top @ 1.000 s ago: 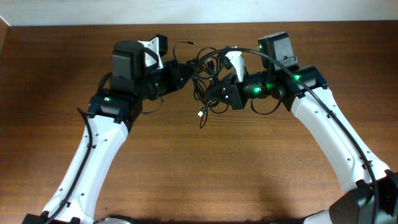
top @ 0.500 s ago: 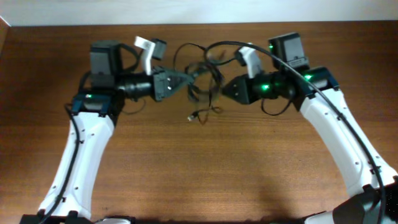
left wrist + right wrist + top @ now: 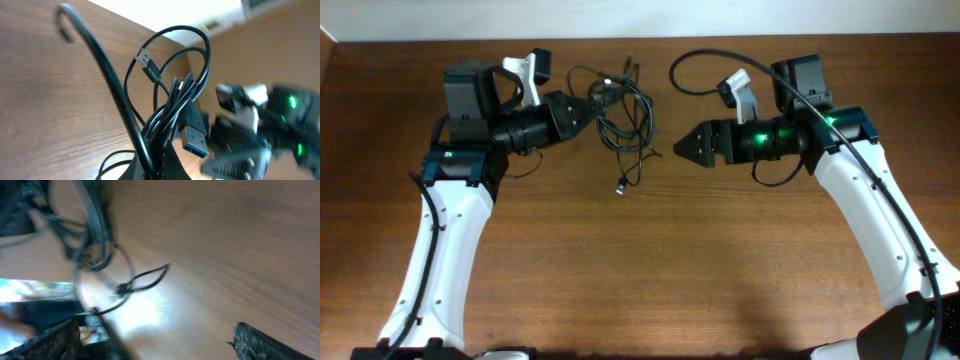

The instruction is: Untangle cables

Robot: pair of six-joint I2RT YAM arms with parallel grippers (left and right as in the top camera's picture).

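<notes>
Gripping the tangled cables [image 3: 625, 112], the left gripper [image 3: 588, 108] has its jaws clenched; the right gripper [image 3: 685, 148], to their right, has jaws spread, empty. Mid-separation, I judge; next, it should catch one loose strand.

2 pincers: l pincer [image 3: 596, 107], r pincer [image 3: 682, 148]; 1 cable tangle [image 3: 623, 112]; 1 tbl [image 3: 640, 265]

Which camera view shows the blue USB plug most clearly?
The left wrist view: the blue USB plug is close and sharp there. Overhead, the cables are too small to pick it out; the right wrist view is blurred.
</notes>
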